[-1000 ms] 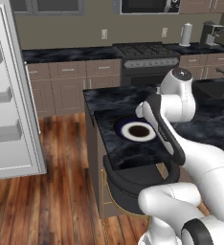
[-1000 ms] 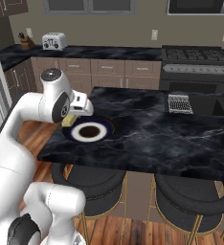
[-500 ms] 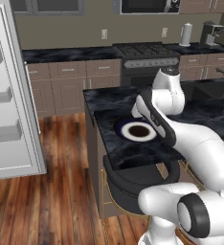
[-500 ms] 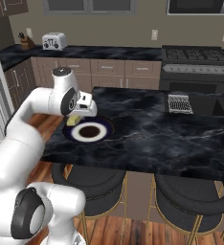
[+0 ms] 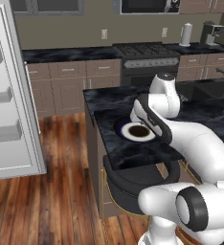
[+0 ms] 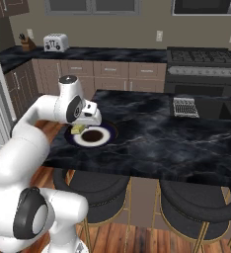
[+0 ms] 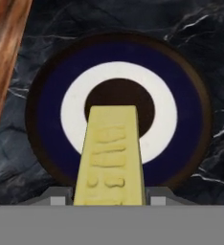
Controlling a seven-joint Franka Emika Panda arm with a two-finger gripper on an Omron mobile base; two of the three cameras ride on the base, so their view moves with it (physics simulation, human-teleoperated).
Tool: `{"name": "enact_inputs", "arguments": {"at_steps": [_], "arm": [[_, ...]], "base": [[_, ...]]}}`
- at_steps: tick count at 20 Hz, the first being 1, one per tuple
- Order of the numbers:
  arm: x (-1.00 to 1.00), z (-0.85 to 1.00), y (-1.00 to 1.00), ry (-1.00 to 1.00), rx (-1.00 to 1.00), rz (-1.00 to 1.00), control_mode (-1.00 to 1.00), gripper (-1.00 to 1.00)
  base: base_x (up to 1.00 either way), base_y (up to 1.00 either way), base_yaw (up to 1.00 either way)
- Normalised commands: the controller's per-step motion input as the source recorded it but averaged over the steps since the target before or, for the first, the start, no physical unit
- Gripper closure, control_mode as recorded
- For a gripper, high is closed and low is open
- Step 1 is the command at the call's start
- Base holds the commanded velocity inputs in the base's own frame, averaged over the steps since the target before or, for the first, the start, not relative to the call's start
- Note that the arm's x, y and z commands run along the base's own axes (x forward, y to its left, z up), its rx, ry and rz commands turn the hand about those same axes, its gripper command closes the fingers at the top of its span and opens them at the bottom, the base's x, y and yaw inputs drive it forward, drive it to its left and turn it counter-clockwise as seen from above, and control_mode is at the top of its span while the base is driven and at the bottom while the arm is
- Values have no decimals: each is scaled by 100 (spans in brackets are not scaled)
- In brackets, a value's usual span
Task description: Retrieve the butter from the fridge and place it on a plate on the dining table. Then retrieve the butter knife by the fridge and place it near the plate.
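— Wooden floorboards [image 5: 61, 182] run under everything, with long black counters over brown cabinets along the back wall. What stands in front of them?

— A long kitchen island with a black, white-veined marble top, and two round dark stools [image 6: 95, 190] tucked under its near edge. On the top lies the plate [image 6: 101, 139], white with a broad navy rim and a dark round patch at its centre.

— And the arm?

— It reaches over the near left part of the island in the right base view, the hand hanging just above the plate's edge. The fingers [image 7: 109, 201] are closed narrowly on the butter [image 7: 111, 158], a yellow stick that juts out from between them. In the hand view the stick points at the plate's dark centre and covers part of the white ring.

— Does the butter touch the plate?

— I cannot tell. From the right base view the butter [image 6: 78, 129] sits low under the hand, at the plate's left rim, but a gap or contact is too small to make out.

— Where is the fridge?

— At the far left of the left base view; its door [image 5: 11, 95] stands open, showing pale shelves, well apart from the island.

— Anything else on the island?

— A small grey ribbed rack [image 6: 185, 106] towards the far right side. A toaster [image 6: 55, 42] and a knife block [image 6: 24, 43] stand on the back counter, well to the left of the stove [image 6: 202, 62].
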Motion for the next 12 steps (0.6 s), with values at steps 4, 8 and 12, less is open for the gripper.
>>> {"name": "enact_inputs", "arguments": {"at_steps": [4,8,12], "arm": [[3,-25,0,-2,0,0,-100,100],[13,-23,-2,-1,0,0,-100,100],[34,-15,-2,0,0,0,-100,100]], "base": [[0,0,0],[0,0,0],[0,0,0]]}}
